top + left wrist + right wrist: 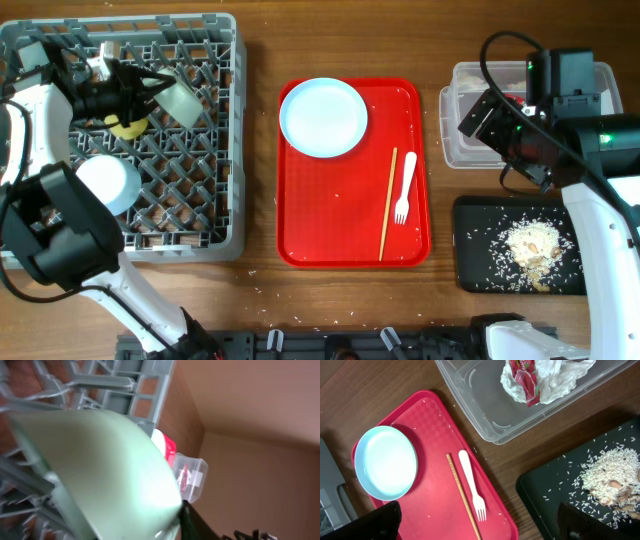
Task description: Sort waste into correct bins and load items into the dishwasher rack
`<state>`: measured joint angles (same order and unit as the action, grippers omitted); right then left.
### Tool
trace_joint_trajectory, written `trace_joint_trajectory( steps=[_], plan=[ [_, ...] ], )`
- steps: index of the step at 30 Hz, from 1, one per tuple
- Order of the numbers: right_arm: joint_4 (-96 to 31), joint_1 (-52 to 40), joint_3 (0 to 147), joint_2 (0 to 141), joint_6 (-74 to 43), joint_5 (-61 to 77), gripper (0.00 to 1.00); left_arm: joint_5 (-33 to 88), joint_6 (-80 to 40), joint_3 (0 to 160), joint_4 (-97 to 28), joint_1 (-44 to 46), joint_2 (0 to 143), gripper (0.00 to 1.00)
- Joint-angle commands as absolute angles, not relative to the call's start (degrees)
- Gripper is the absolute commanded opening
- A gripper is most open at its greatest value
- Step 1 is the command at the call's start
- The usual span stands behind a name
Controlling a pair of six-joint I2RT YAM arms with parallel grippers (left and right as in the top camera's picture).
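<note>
Mint green bowl [183,102] lies at left jaws, grip cannot be told; right jaws gape empty.

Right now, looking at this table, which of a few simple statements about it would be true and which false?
The round pale blue plate lies on the red plastic tray. True.
The light blue bowl sits in the grey lattice rack. True.
The white plastic fork is in that rack. False: it lies on the red tray beside the thin wooden chopstick.
The beige rice scraps are on the plate. False: they are on the shallow black tray.
The red printed wrapper is in the clear plastic tub. True.
</note>
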<state>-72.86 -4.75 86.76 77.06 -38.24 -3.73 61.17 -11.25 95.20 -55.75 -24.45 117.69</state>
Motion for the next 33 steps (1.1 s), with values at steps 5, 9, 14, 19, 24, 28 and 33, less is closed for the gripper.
trace_joint_trajectory(
  steps=[5,9,14,19,24,28,33],
  plan=[
    [-72.9,-4.5,87.0,77.6,-37.5,-4.7,0.99,42.8,-11.1,94.5,-59.9,-25.0,117.2,0.36],
    [-72.9,-4.5,87.0,77.6,-37.5,-4.7,1.0,28.6,-14.7,94.5,-61.3,-25.0,112.2,0.44],
    [-72.9,-4.5,87.0,77.6,-37.5,-4.7,1.0,13.4,-20.7,94.5,-62.2,-25.0,104.3,0.33],
    [-72.9,-4.5,87.0,77.6,-37.5,-4.7,1.0,13.4,-21.9,94.5,-62.4,-23.0,97.7,0.26],
    [-72.9,-4.5,87.0,77.6,-37.5,-4.7,1.0,10.5,-21.9,94.5,-62.7,-20.8,97.9,0.44],
    [-72.9,-4.5,87.0,77.6,-37.5,-4.7,1.0,10.5,-21.9,94.5,-62.9,-20.8,98.0,0.44],
    [-72.9,-4.5,87.0,77.6,-37.5,-4.7,1.0,11.3,-21.6,94.5,-63.4,-20.5,98.0,0.15]
  ],
)
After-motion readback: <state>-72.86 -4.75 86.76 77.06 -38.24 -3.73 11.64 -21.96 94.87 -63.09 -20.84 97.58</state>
